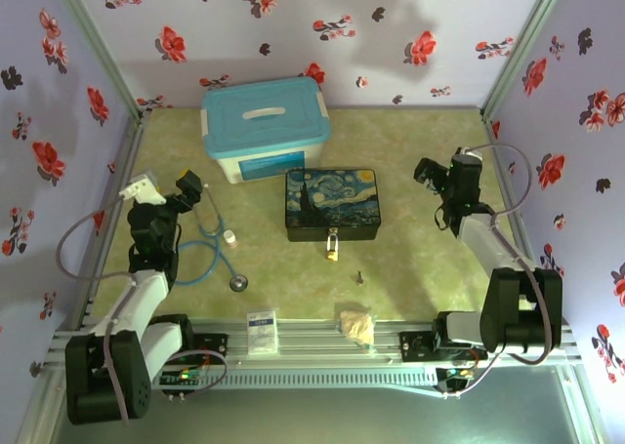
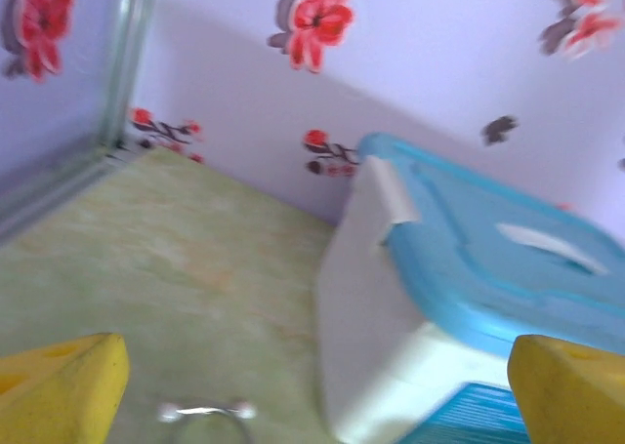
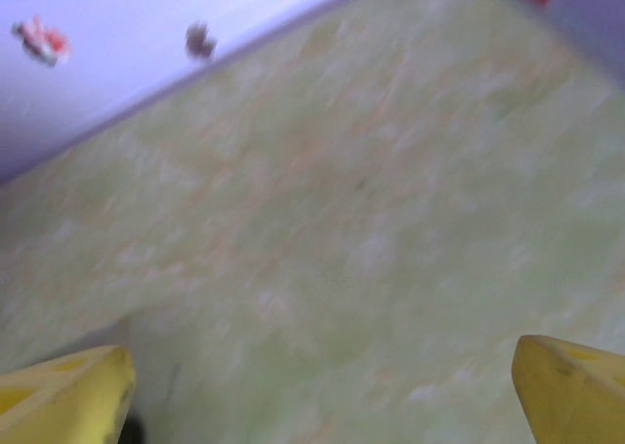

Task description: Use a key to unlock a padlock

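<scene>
Padlock [image 1: 333,246]: on the green table, just at the middle of the front edge of the starry-night tin [image 1: 331,204]. Whether its shackle passes through a hasp is too small to tell.
Padlock axis: long axis runs near–far in the top view, silver shackle toward the tin, brass body toward the arms' bases.
Padlock vs jaws: well apart from both grippers, roughly between them and nearer the bases than either.
Key [image 1: 359,277]: flat on the table, near the padlock, to its right and closer to the bases; apart from it. Too small to read which way it points.
Left gripper [image 1: 190,185]: raised at the table's left side. Jaws spread wide; in the wrist view the yellow fingers [image 2: 61,390] sit at the frame's corners, facing the blue-lidded bin [image 1: 264,127].
Right gripper [image 1: 427,171]: raised at the right side. Jaws spread wide; yellow fingers [image 3: 571,390] over bare table.
Stethoscope [image 1: 217,259]: beside the left arm, left of the padlock.
</scene>
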